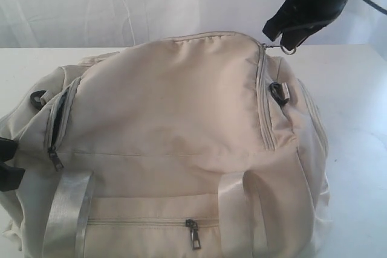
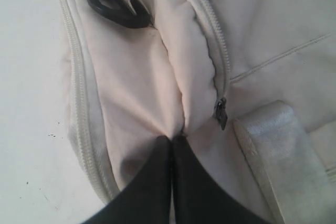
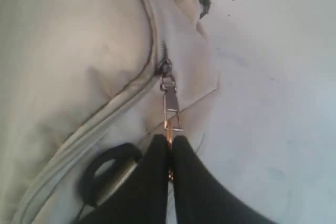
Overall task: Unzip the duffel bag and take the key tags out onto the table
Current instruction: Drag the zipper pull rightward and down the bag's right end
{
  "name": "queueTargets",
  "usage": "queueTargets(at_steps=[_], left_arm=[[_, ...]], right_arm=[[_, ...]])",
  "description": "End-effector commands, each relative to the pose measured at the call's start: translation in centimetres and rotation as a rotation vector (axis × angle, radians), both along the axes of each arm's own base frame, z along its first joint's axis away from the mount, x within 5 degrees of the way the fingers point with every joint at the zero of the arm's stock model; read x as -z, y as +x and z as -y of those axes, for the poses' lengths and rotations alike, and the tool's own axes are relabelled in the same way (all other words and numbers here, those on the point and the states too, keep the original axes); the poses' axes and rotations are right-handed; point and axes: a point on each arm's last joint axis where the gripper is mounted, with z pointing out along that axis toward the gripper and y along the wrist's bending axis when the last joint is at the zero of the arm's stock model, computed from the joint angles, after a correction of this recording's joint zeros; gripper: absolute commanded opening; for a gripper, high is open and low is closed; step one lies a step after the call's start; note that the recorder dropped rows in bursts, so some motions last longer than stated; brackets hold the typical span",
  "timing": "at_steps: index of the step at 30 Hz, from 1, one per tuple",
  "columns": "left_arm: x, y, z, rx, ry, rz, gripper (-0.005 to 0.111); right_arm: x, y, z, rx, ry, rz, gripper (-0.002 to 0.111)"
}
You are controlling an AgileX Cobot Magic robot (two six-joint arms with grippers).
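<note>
The cream duffel bag (image 1: 175, 125) fills the middle of the white table (image 1: 357, 107). My right gripper (image 1: 284, 45) hovers at the bag's far right corner. It is shut on the metal zipper pull (image 3: 170, 109), which hangs from the slider (image 3: 165, 68); the gripper's tips (image 3: 170, 141) pinch the pull's end. My left gripper (image 2: 172, 140) is shut on a fold of the bag's fabric (image 2: 157, 93) at the left end, beside another grey zipper pull (image 2: 221, 113). In the exterior view it shows as black fingers (image 1: 8, 164) at the left edge. The key tags are hidden.
Black D-rings sit on both ends of the bag (image 2: 118, 4) (image 3: 105, 174). Shiny webbing straps (image 1: 66, 212) cross the front above a closed pocket zipper (image 1: 193, 234). The left-side zipper gapes a little, showing dark lining (image 1: 58, 119). A white curtain (image 1: 121, 4) hangs behind.
</note>
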Motion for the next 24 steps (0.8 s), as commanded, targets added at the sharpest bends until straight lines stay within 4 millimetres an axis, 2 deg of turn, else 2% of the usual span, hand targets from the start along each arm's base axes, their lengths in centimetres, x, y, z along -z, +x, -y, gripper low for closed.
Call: queueTargets(at_steps=[1, 7, 14, 24], left_arm=[[-0.1, -0.3, -0.1, -0.006, -0.009, -0.006, 0.0], [-0.1, -0.3, -0.1, -0.006, -0.009, -0.006, 0.0], [-0.1, -0.3, -0.1, -0.006, -0.009, -0.006, 0.0], [-0.1, -0.3, -0.1, -0.006, -0.009, -0.006, 0.0]], right_arm=[[-0.1, -1.1, 0.1, 0.017, 0.057, -0.019, 0.0], [0.2, -2.7, -0.4, 0.004, 0.089, -0.049, 0.0], [-0.1, -6.0, -2.2, -0.046, 0.137, -0.071, 0.0], [0.5, -10.6, -3.2, -0.063, 0.147, -0.109, 0.0]])
